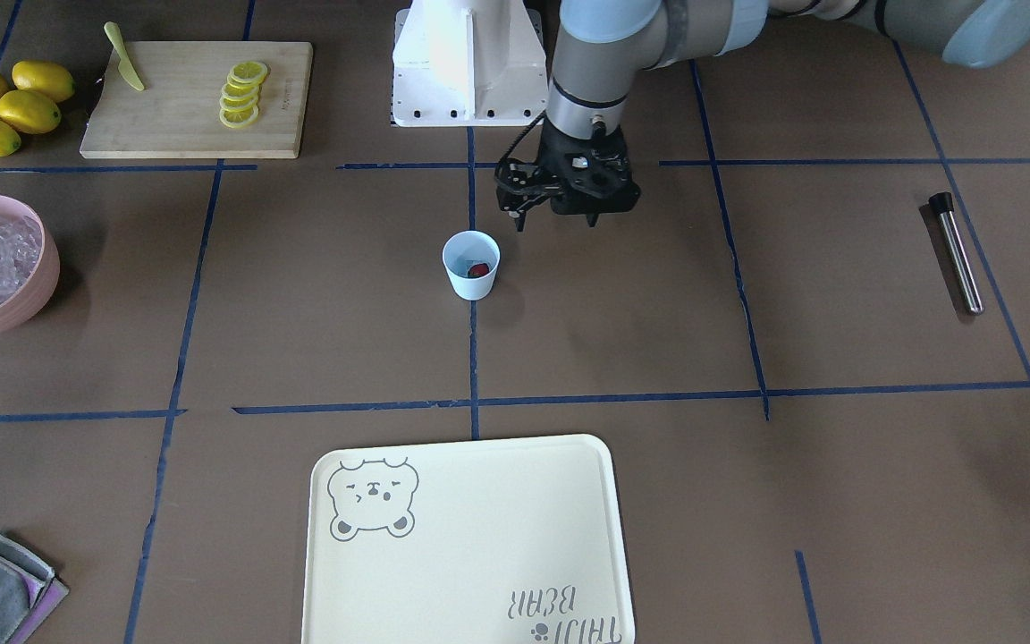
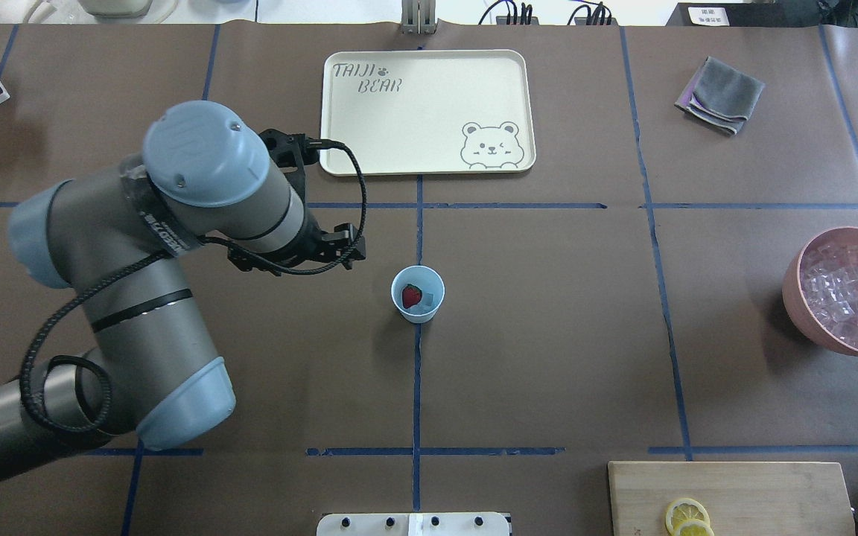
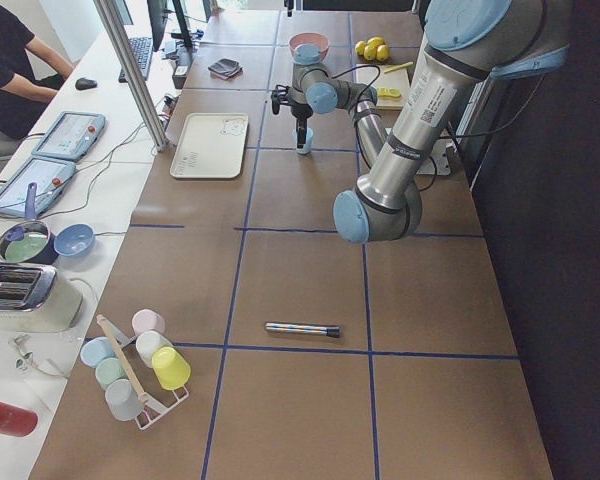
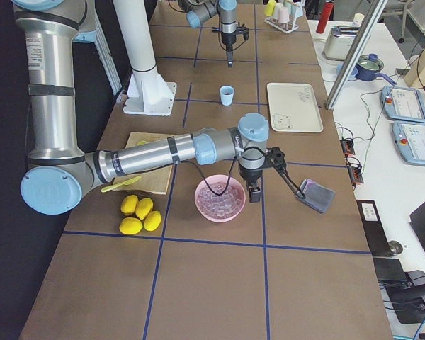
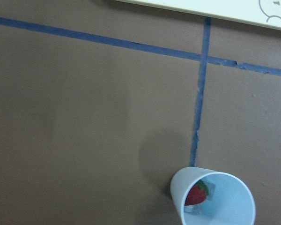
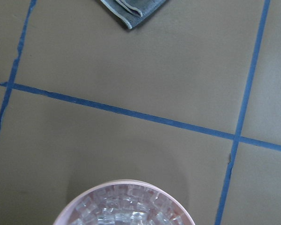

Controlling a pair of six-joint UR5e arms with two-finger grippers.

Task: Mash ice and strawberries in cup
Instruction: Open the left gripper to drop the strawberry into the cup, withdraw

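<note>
Pale-blue cup (image 1: 471, 265) stands just beside the left gripper's (image 1: 556, 217) empty, parted fingers.

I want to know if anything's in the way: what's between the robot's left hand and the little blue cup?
Nothing: in the overhead view only bare brown table separates the left hand from the cup.

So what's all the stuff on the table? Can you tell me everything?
cup: one, pale blue, table middle
strawberry: one, red, in cup
ice: many clear cubes, in bowl
bowl: one, pink
tray: one, cream, bear picture
cutting board: one, wooden
lemon slices: several, yellow, on board
knife: one, yellow-green, on board
lemons: four, yellow
cloth: one, grey
metal stick: one, silver
left gripper: beside cup
right gripper: by bowl
</note>
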